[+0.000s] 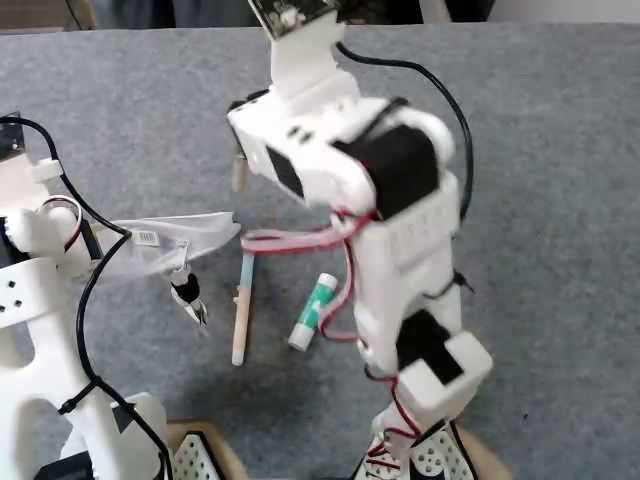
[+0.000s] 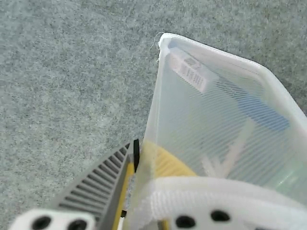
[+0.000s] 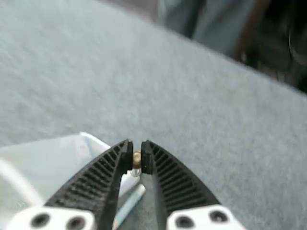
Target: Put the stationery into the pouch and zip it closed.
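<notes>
As both arms stand over it, table (image 1: 550,150): grey cloth-like surface, ending just short of the top edge of the high view.
Right arm (image 1: 400,230): white, rising from the lower edge right of centre to the upper centre of the high view.
Left arm (image 1: 40,300): white, along the left edge of the high view.
Pouch (image 1: 175,240): translucent mesh, left of centre in the high view, its free end pointing toward frame centre. Blue, white and green shapes show through it in the left wrist view; inside or underneath, cannot tell.
Left gripper (image 2: 140,155): jaws clamped on the pouch's edge, one on each side of the mesh.
Right gripper (image 3: 135,155): jaw tips almost together, pinching a small brass-coloured piece (image 3: 136,159).
Pencil (image 1: 241,310): wooden with a pale blue upper part, on the table just below the pouch's free end, near-vertical in the frame.
Glue stick (image 1: 312,312): white with a green end, tilted, just right of the pencil and apart from it.
Black item (image 1: 188,293): small with a pale pointed tip, under the pouch's lower edge, left of the pencil.
Beige stick (image 1: 238,175): short, poking down under the right arm's head, upper centre-left; whether it is the brass-coloured piece, cannot tell.
</notes>
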`<move>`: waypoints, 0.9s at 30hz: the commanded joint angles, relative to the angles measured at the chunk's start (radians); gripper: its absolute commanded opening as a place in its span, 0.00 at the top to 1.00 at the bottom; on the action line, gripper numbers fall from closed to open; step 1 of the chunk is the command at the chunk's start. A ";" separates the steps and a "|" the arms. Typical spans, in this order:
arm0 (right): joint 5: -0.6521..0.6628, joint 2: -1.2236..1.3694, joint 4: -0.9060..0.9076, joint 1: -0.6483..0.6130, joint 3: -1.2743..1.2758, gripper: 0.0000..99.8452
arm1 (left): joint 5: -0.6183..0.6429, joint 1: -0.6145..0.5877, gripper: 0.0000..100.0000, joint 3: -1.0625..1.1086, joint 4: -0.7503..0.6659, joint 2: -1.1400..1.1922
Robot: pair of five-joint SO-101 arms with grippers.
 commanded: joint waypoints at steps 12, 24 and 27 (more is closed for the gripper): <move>0.077 -0.309 -0.086 -0.140 -0.041 0.99 | -0.003 -0.047 0.97 0.071 0.009 0.083; 0.087 -0.424 -0.118 -0.276 -0.038 0.99 | -0.003 -0.047 0.97 0.071 0.009 0.083; 0.087 -0.414 -0.129 -0.301 -0.035 0.99 | -0.003 -0.047 0.97 0.071 0.011 0.083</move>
